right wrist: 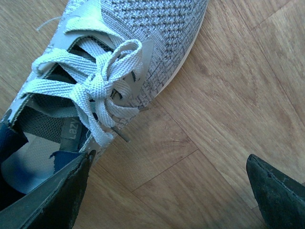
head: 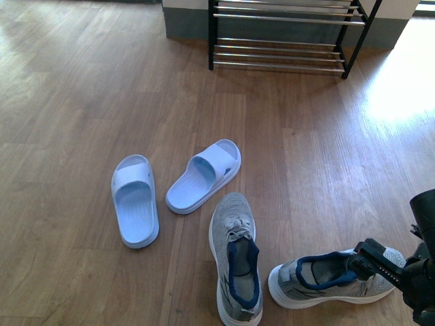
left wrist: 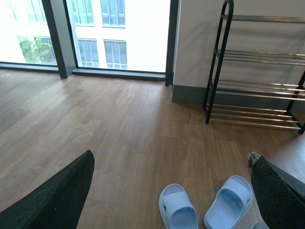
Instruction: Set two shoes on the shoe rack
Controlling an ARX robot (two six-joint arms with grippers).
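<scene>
1. The right tool [right wrist: 169, 160] is hanging with its black fingers [right wrist: 47, 200] spread wide, pinching nothing. One finger is sitting over the navy-lined opening of a grey knit sneaker with a white sole [right wrist: 143, 33], and the other is sitting over the bare wooden floor [head: 81, 102].
2. In the front view that sneaker is resting on the floor, toe pointing right, just beside the second grey knit sneaker [head: 234, 261].
3. The left tool [left wrist: 170, 153] is hovering spread and empty above the floor.
4. The black metal shoe rack with chrome rod shelves [head: 282, 54] is standing by the far wall, well apart from both sneakers.
5. A pair of pale blue slide sandals [head: 135, 200] is lying between the sneakers and the rack.
</scene>
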